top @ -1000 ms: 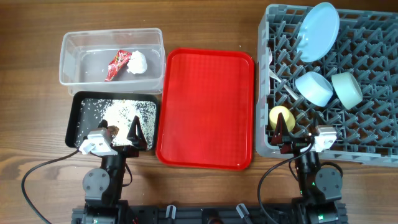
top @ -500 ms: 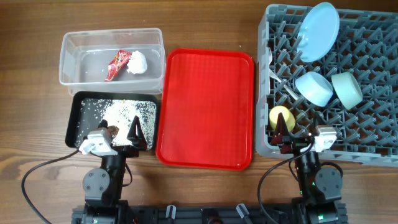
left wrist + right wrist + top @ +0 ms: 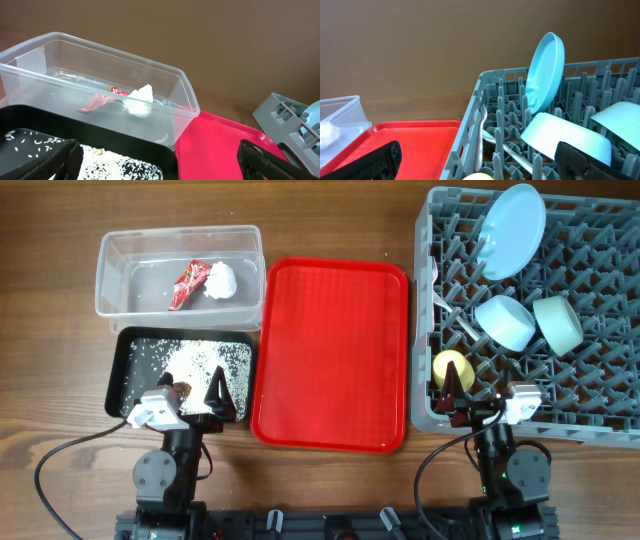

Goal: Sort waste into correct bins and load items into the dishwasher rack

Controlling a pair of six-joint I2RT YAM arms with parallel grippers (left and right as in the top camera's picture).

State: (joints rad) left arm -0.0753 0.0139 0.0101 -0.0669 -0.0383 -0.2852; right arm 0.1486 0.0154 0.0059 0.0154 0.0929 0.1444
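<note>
— While both arms sat drawn back at the near edge of the desk, how were they posed?

— Each pointed toward the far side. The left fingers were spread wide and empty over the near rim of the black tray. The right fingers were likewise parted, gripping nothing, at the near-left corner of the rack, just beside the yellow cup.

— And the waste?

— The red sachet lay in the clear tub, its long axis diagonal, one end by the tissue ball. Rice crumbs were scattered in the black tray.

— The dishes?

— The plate stood on edge, leaning, at the rack's far side. The light-blue bowl and mint bowl were tipped side by side among the pegs. The fork lay along the left wall, tines pointing away from the arm.

— Any writing?

— The sachet seemed to carry pale print, too small to read.
</note>
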